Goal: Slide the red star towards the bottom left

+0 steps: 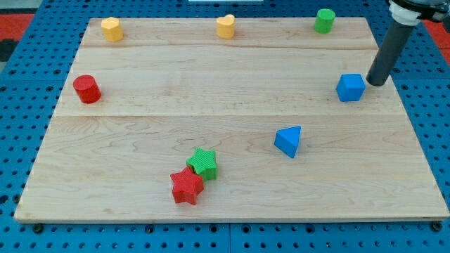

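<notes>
Pincer being absent, my tip (375,82) is idling upper right beside the blue cube (350,87), needing to reach behind the red star (186,186).

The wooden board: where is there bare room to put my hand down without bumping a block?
The widest bare patch is mid-board, bordered by the red cylinder, yellow heart, blue cube and blue triangular block. The bottom right corner is bare too. It is crowded where the green star touches the red star, and where my tip sits beside the blue cube.
</notes>
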Robot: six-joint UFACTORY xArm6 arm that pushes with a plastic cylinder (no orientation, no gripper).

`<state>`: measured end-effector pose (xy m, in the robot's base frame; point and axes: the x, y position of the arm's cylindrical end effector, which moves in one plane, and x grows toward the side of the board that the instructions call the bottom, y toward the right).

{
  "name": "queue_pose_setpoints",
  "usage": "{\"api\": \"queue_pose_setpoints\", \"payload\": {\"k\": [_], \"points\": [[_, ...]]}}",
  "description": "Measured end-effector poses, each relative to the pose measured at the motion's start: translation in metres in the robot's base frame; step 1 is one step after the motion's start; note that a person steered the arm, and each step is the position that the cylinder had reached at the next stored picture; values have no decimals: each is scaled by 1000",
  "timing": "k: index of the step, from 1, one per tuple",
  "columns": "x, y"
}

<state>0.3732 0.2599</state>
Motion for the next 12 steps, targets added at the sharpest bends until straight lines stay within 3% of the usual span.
{"api": "queue_pose_setpoints", "payload": {"k": [2,3,4,6,7,8,9,10,11,12], "points": [[11,7],[68,25],[82,27],[158,25],[210,-7],[239,-104],[239,-226],[220,-285],[194,-289],[201,-367]]}}
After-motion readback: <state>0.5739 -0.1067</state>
